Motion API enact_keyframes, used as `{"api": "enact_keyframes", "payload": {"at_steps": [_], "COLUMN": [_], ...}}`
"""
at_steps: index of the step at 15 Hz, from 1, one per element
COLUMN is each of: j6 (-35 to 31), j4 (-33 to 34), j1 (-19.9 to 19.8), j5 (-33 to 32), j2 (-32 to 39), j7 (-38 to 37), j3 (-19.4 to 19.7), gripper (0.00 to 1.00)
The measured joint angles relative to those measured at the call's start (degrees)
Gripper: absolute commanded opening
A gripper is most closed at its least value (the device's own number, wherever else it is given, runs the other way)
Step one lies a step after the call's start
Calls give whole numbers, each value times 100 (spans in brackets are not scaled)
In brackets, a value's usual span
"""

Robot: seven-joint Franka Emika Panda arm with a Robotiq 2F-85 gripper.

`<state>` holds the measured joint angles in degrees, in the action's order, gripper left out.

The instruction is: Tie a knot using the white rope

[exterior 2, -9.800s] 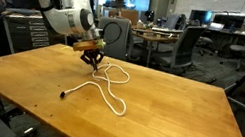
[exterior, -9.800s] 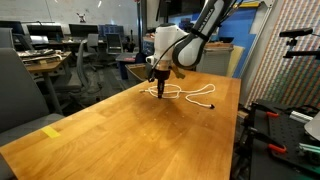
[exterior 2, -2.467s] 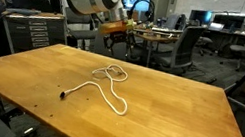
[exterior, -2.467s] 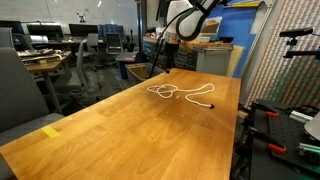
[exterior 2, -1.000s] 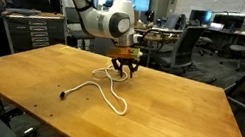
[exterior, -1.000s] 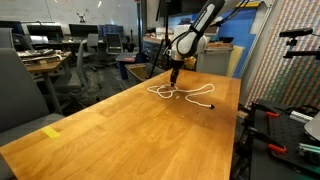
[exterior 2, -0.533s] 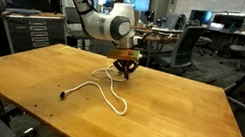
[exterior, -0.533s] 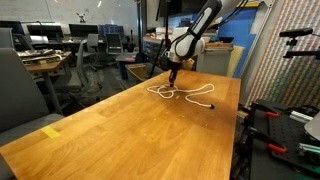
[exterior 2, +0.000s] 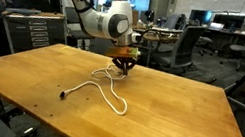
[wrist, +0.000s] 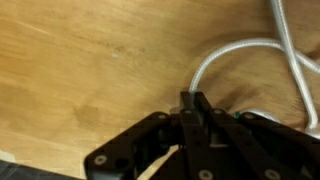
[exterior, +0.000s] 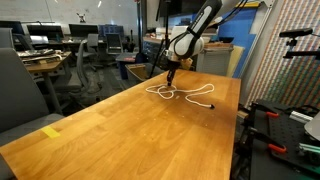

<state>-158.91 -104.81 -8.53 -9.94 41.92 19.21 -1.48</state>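
Note:
The white rope (exterior 2: 99,87) lies in loose loops on the wooden table (exterior 2: 175,118), its black tip (exterior 2: 63,95) pointing toward the near edge. In an exterior view the rope (exterior: 185,95) sits at the far end of the table. My gripper (exterior 2: 122,69) stands over the rope's far loop, fingers pointing down. In the wrist view the gripper (wrist: 193,100) is shut on the rope (wrist: 235,50), which comes out from between the fingertips and curves away over the wood. The gripper (exterior: 171,74) hangs just above the tabletop.
A yellow tape mark (exterior: 52,131) lies near one table corner. A grey chair (exterior: 20,90) stands beside the table. Desks and office chairs (exterior 2: 182,49) fill the room behind.
The jaws were open around the rope a second ago and have closed on it. The gripper has risen very slightly since.

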Motion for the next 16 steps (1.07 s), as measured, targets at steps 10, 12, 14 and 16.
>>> {"api": "enact_keyframes", "payload": {"at_steps": [10, 12, 14, 16], "j6": [302, 736, 1023, 1146], "j4": [-853, -994, -1086, -1126], "j1": [111, -45, -130, -179], "j5": [566, 1072, 1385, 1526], "j2": [-1054, -1010, -919, -822], "j7": [137, 361, 500, 538], "j3": [-954, -1207, -1274, -1266], "gripper": [10, 11, 36, 43]}}
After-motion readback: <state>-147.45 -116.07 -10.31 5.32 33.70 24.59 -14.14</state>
